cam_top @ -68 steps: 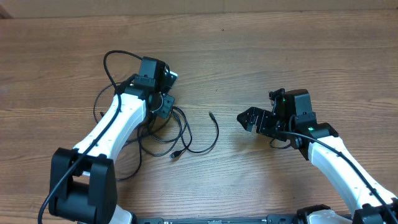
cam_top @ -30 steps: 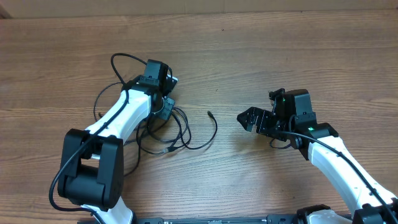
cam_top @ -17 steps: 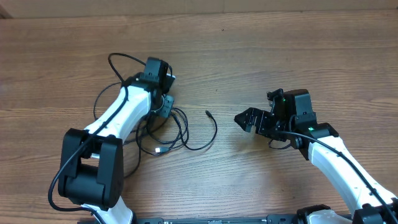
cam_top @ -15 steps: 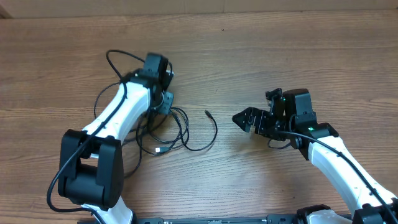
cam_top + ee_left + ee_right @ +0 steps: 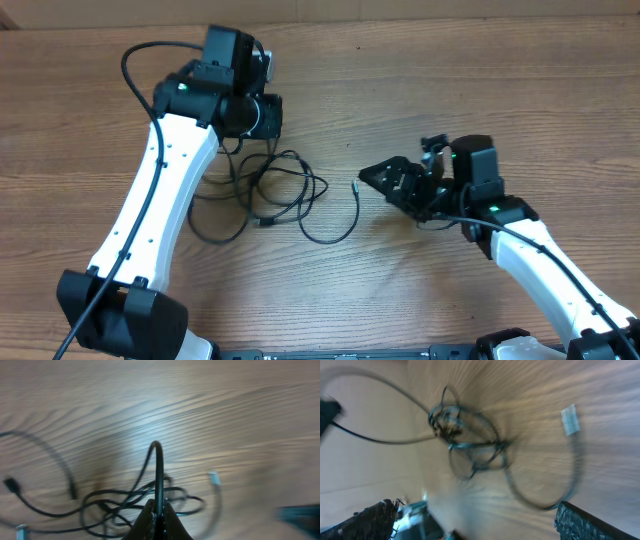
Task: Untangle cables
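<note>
Wooden table [image 5: 450, 70] | cables [image 5: 283, 187] tangled | left jaws pinching one | right jaws wide

A wooden table [image 5: 480, 80] is seen, its grain running side to side. On it, left of centre, thin black cables [image 5: 290, 185] are spread in a loose tangle, with a free plug [image 5: 357, 186] laid nearer the centre.

Cable-strewn brown wooden table [image 5: 480, 90]

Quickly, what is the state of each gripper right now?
Left gripper: closed, holding a cable.
Right gripper: open, holding nothing.
</note>
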Robot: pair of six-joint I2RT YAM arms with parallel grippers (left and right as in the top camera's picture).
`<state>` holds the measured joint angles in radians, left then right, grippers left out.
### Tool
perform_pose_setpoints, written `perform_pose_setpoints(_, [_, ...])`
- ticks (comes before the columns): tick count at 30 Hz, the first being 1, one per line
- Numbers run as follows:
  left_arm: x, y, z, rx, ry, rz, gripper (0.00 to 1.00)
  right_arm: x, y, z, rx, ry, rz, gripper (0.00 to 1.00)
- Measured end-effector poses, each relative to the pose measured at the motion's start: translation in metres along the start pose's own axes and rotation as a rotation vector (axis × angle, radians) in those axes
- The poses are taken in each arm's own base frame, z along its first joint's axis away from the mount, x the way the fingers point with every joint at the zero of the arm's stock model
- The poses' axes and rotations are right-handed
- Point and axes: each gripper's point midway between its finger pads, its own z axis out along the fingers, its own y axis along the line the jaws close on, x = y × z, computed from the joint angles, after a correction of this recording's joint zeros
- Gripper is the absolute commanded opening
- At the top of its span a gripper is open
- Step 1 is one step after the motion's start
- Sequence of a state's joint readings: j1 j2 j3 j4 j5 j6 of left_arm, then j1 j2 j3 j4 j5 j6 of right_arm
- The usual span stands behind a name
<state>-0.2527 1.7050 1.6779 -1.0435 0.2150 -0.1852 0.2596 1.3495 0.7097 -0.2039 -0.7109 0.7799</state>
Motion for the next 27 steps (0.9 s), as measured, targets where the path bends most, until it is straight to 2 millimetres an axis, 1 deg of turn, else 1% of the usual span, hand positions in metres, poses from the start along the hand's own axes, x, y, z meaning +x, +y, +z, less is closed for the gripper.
perform_pose_setpoints(5, [-0.010, -0.036, -0.027, 0.174, -0.046, 0.024, 0.04, 0.033, 0.032, 0.022, -0.059, 0.086, 0.006, 1.00])
perform_pose_setpoints(9, [-0.016, -0.060, -0.057, 0.286, -0.109, 0.058, 0.04, 0.051, 0.048, 0.037, -0.060, 0.089, 0.009, 1.00])
perform_pose_setpoints(10, [-0.017, -0.067, -0.069, 0.322, -0.135, 0.073, 0.04, 0.053, 0.050, 0.041, -0.048, 0.070, 0.025, 1.00])
perform_pose_setpoints(13, [-0.017, -0.079, -0.093, 0.374, -0.182, 0.100, 0.04, 0.043, 0.050, 0.043, -0.033, -0.001, 0.082, 1.00])
perform_pose_setpoints(15, [-0.015, -0.085, -0.109, 0.395, -0.213, 0.117, 0.04, 0.032, 0.056, 0.043, -0.055, -0.054, 0.100, 1.00])
perform_pose_setpoints(17, [-0.013, -0.090, -0.125, 0.410, -0.243, 0.132, 0.04, 0.018, 0.074, 0.040, -0.124, -0.116, 0.089, 1.00])
perform_pose_setpoints(19, [-0.011, -0.094, -0.138, 0.426, -0.269, 0.146, 0.04, 0.008, 0.088, 0.037, -0.179, -0.160, 0.078, 0.99])
perform_pose_setpoints(20, [-0.010, -0.096, -0.143, 0.432, -0.278, 0.152, 0.04, 0.004, 0.094, 0.035, -0.204, -0.181, 0.075, 0.96])
perform_pose_setpoints(22, [-0.007, -0.100, -0.151, 0.454, -0.289, 0.164, 0.04, -0.005, 0.107, 0.030, -0.254, -0.225, 0.081, 0.96])
perform_pose_setpoints(23, [-0.006, -0.103, -0.153, 0.469, -0.289, 0.168, 0.04, -0.009, 0.109, 0.028, -0.265, -0.244, 0.089, 0.96])
perform_pose_setpoints(27, [-0.008, -0.119, -0.164, 0.569, -0.306, 0.209, 0.04, -0.018, 0.107, 0.027, -0.259, -0.308, 0.149, 0.95])
